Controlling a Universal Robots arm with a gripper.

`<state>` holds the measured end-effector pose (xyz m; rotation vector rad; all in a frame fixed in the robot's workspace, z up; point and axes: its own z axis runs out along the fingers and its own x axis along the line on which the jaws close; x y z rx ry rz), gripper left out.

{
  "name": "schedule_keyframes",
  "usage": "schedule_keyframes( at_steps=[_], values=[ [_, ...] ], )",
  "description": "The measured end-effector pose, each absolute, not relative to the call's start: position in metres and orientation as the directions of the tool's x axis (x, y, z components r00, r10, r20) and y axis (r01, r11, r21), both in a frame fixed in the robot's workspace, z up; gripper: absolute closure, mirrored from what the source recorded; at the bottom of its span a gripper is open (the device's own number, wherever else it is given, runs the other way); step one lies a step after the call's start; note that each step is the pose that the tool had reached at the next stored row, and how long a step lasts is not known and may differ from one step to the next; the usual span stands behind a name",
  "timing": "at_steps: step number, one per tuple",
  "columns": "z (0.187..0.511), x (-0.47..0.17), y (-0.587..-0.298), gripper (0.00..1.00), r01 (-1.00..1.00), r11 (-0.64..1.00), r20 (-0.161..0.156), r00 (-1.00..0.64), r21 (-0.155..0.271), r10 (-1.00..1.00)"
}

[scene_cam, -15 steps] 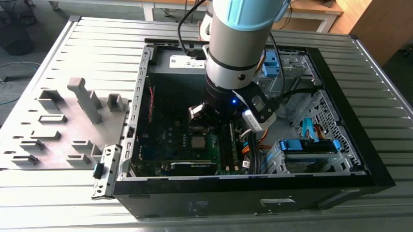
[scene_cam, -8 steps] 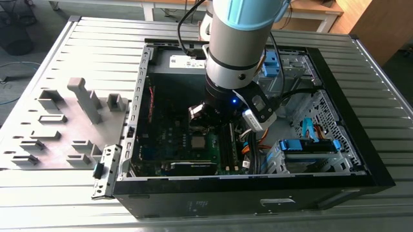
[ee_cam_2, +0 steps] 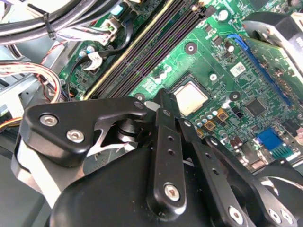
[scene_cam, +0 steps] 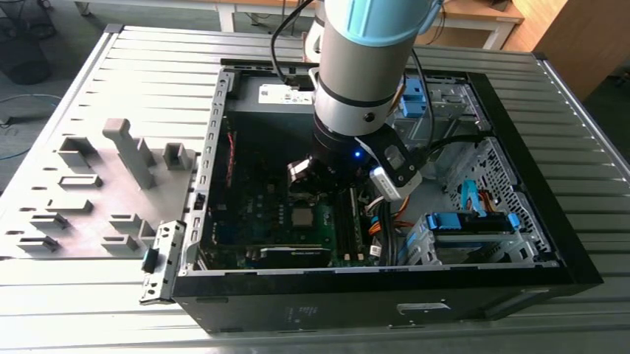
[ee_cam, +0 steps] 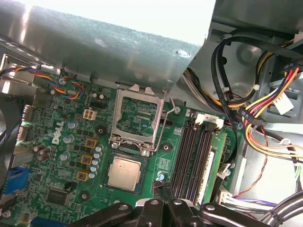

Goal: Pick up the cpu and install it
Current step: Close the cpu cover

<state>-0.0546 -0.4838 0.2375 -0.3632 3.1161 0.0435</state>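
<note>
Inside the open computer case (scene_cam: 551, 243) on the middle of the ribbed worktop (scene_cam: 147, 66), the cpu (ee_cam: 124, 172) lies flat in its socket on the green motherboard (ee_cam: 61, 156), silver top up, with the metal retention frame (ee_cam: 137, 116) beside it swung open. Just above the board hangs the claw (ee_cam: 163, 189), its fingertips drawn together on nothing, near the cpu's edge without touching it and beside the dark memory slots (ee_cam: 191, 161)

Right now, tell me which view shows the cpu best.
The first wrist view: the cpu shows whole, large and nearly face-on. The second wrist view shows it aslant; the exterior view shows it far off and small.
</note>
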Motion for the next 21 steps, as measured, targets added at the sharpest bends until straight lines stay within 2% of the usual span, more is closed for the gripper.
schedule_keyframes(
  at_steps=[21],
  values=[
    [0.2349,-0.0542,-0.4769,0.89,-0.283,0.958,-0.015,-0.959,0.037,-0.283]
  ],
)
